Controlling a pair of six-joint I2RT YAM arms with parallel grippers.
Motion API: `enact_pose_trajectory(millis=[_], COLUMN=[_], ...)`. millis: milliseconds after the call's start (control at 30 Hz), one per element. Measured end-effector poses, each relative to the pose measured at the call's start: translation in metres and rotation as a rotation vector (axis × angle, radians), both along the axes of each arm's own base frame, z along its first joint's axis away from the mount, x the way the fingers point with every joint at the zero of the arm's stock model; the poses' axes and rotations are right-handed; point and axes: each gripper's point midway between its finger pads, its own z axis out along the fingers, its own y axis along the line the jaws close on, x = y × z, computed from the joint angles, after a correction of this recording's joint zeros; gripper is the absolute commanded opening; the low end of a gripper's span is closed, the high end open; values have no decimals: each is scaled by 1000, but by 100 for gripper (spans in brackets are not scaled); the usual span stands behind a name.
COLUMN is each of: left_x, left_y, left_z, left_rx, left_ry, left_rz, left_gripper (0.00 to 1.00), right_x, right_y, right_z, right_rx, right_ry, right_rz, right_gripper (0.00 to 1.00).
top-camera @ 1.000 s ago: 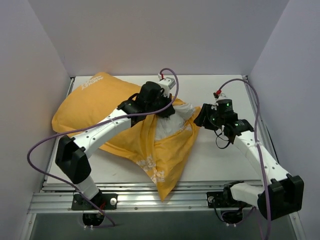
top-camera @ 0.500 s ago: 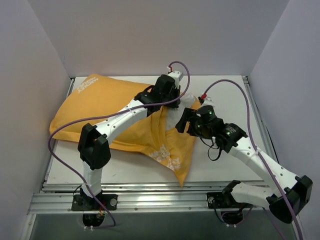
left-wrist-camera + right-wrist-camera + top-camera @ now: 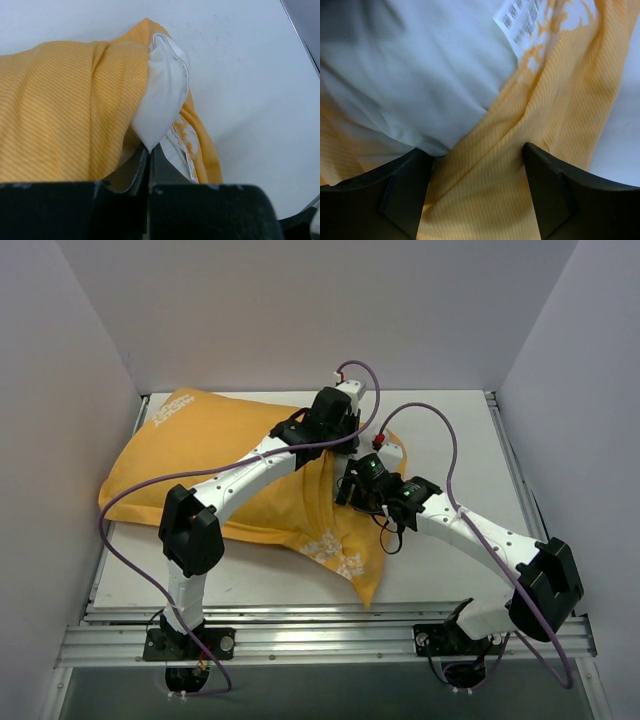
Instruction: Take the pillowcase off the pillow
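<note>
The orange-yellow pillowcase (image 3: 200,445) lies across the left and middle of the table, its open end near the centre. A white corner of the pillow (image 3: 162,90) pokes out of the striped pillowcase (image 3: 60,110). My left gripper (image 3: 150,150) is shut on that corner's tip, and from above the left gripper (image 3: 335,435) sits at the case's open end. My right gripper (image 3: 350,485) is just in front of it. Its jaws (image 3: 475,148) stand wide open, with a fold of the pillowcase (image 3: 535,100) between them and the pillow (image 3: 420,65) beside the left finger.
A white barcode label (image 3: 520,20) is sewn at the case's opening. White table (image 3: 450,440) extends to the right. Walls close in on the left, the back and the right. A metal rail (image 3: 320,640) runs along the near edge. Purple cables (image 3: 440,430) loop over both arms.
My right gripper swung left from beside the pillowcase onto its open end and opened wider. Early in the second my left gripper pulled the pillow corner back and to the right, then moved only a little.
</note>
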Motion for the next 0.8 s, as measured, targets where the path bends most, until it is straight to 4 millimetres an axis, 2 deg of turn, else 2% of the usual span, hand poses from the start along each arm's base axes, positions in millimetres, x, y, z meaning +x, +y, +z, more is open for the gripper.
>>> enact_pose_trajectory(millis=[67, 133, 300, 367, 467, 633, 733, 800], left_x=[1, 3, 17, 25, 27, 23, 23, 25], left_y=[3, 8, 31, 42, 54, 68, 75, 80], left_z=[1, 1, 6, 15, 24, 38, 43, 43], left_rx=[4, 0, -27, -61, -103, -169, -196, -207], left_ry=[11, 27, 83, 108, 164, 291, 346, 371], left_rz=[11, 28, 97, 122, 132, 129, 133, 144], left_gripper=[2, 2, 2, 2, 2, 2, 2, 2], right_x=[-1, -5, -27, -33, -34, -36, -34, -34], right_y=[-3, -8, -48, -62, -71, -69, -66, -64], right_z=[-10, -24, -53, -55, -45, -39, -39, -38], right_rx=[3, 17, 89, 126, 175, 224, 253, 282], right_ry=[7, 13, 57, 54, 20, 3, -3, -14], right_rz=[-20, -42, -130, -166, -201, -199, -193, -181], right_gripper=[58, 54, 33, 30, 24, 13, 0, 0])
